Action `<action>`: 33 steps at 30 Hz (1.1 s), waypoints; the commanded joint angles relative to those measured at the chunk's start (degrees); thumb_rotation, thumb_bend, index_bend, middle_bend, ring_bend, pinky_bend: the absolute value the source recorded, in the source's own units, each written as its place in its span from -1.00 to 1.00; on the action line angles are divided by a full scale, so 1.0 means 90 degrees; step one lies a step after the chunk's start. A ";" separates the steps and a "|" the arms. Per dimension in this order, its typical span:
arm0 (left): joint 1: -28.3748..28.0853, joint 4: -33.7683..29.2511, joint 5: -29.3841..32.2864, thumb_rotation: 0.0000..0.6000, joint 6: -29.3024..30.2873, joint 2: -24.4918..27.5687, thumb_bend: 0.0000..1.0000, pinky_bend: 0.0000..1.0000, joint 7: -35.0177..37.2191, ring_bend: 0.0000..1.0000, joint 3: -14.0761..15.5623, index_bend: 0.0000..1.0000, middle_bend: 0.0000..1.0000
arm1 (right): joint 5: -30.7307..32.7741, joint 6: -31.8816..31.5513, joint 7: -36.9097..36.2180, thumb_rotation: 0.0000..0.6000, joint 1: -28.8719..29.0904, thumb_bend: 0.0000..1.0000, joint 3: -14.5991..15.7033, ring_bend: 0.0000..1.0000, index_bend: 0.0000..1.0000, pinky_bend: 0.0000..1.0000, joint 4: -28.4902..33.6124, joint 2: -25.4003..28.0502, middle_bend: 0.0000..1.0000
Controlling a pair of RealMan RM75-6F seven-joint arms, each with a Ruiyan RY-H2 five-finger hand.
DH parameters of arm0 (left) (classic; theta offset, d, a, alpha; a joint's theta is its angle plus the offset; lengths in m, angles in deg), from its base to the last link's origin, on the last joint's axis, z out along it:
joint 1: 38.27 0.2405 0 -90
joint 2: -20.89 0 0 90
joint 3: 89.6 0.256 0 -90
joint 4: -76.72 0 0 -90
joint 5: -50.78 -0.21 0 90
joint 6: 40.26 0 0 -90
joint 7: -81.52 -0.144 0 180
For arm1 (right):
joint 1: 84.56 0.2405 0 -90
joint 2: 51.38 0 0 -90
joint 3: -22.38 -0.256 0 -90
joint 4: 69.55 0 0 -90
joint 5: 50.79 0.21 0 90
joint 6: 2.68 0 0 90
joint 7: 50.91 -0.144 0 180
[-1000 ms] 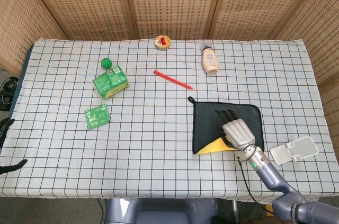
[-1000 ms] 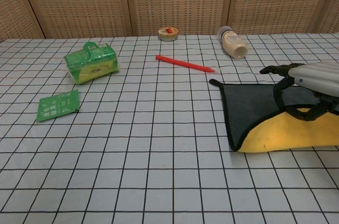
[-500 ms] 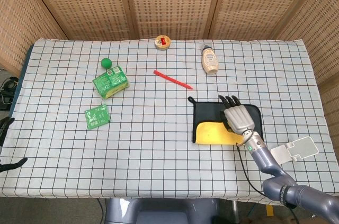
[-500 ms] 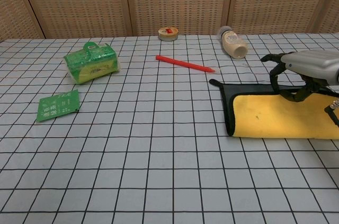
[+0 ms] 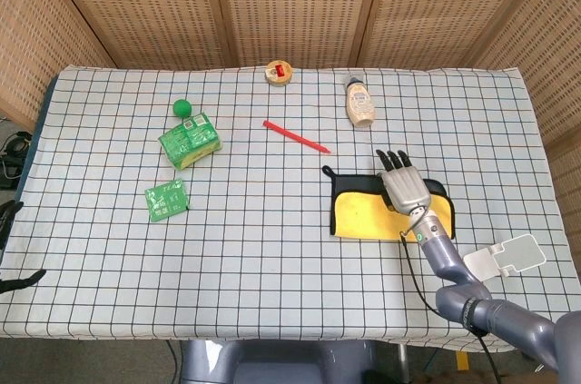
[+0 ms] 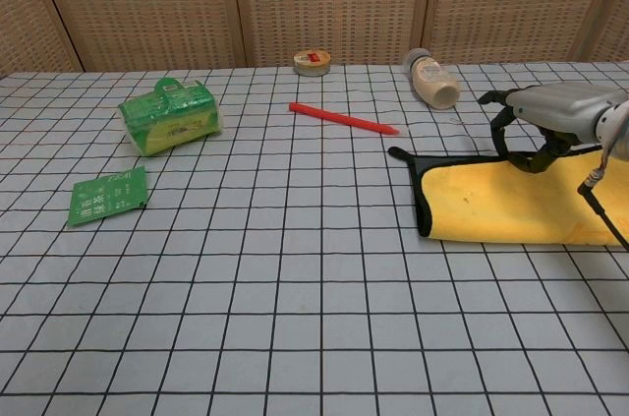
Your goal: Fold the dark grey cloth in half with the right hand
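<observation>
The dark grey cloth (image 5: pixel 363 213) lies right of centre in the head view, folded over so its yellow underside faces up, with only a dark border showing along the left and top edges. Its long axis now runs left to right across the frame. The right hand (image 5: pixel 405 186) is over the cloth's upper right part, fingers reaching toward the far edge. In the chest view the fingers (image 6: pixel 503 119) curl downward near the cloth's far edge at the right of the frame, and I cannot tell whether they pinch the flap, press on it, or have let it go. The flap lies directly beneath and slightly left of the hand, so I judge any smoothing or release would happen straight down from where it is.

The left hand (image 5: pixel 7 219) shows only as dark fingers cut off at the left edge of the head view, well apart from the cloth; its state cannot be told.

The right edge of the cloth runs out of the chest view, and the hand hides part of the far edge in the head view, so whether the edges line up is unclear.
</observation>
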 commanded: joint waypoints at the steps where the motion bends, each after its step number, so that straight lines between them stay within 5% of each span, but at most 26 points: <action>1: -0.0007 0.0000 0.0010 1.00 -0.0007 -0.0010 -1.00 -1.00 -0.0021 -1.00 -0.0002 -1.00 -1.00 | 0.0072 0.0008 0.0095 1.00 0.0083 0.39 -0.0013 -1.00 0.26 -1.00 -0.0124 -0.0084 -0.97; 33: -0.0070 0.0041 0.0182 1.00 -0.0105 -0.0059 -1.00 -1.00 -0.0101 -1.00 -0.0044 -1.00 -1.00 | 0.0983 0.0234 0.0529 1.00 0.0527 0.38 -0.0206 -1.00 0.27 -1.00 -0.1267 -0.0739 -0.96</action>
